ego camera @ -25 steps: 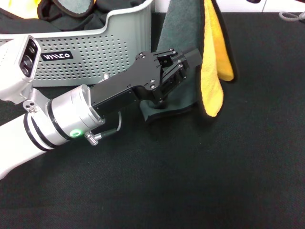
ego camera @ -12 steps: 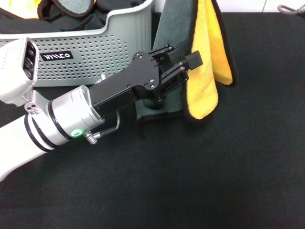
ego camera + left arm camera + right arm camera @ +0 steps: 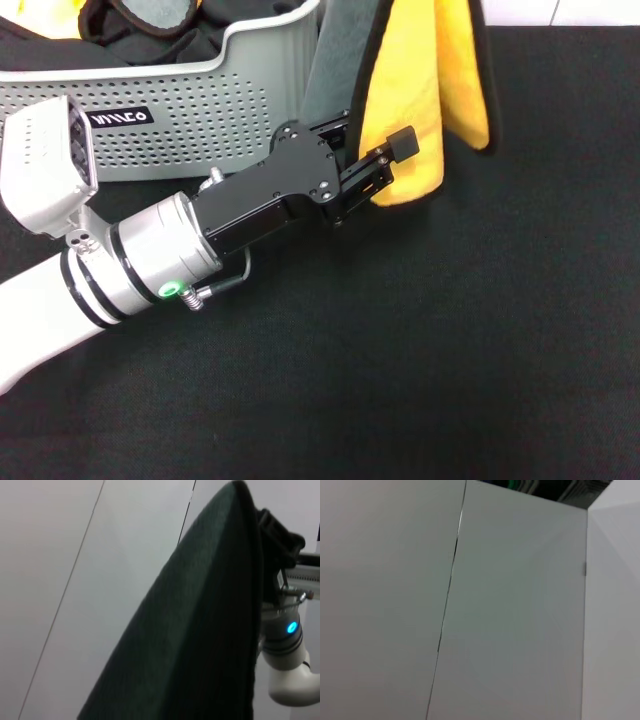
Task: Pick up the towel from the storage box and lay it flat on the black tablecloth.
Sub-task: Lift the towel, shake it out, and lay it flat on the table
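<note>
Black tablecloth [image 3: 480, 330] below; towel [image 3: 420, 90] dangling, soft, floppy, light. Left hand [image 3: 372, 150] part open at its lower edge; better grab corners.

Most of the black tablecloth [image 3: 430, 350] was wide open: the whole lower half and the right side of the head view had nothing on it, so loads of room to pass there. The upper left was the crowded bit. The storage box [image 3: 190, 100] sat along the top left edge, and the left arm stretched diagonally from the lower left up to the middle, its left gripper [image 3: 375, 160] right against the hanging towel [image 3: 425, 90]. The towel draped down at top centre, just beside the box's right corner, blocking that gap.
</note>
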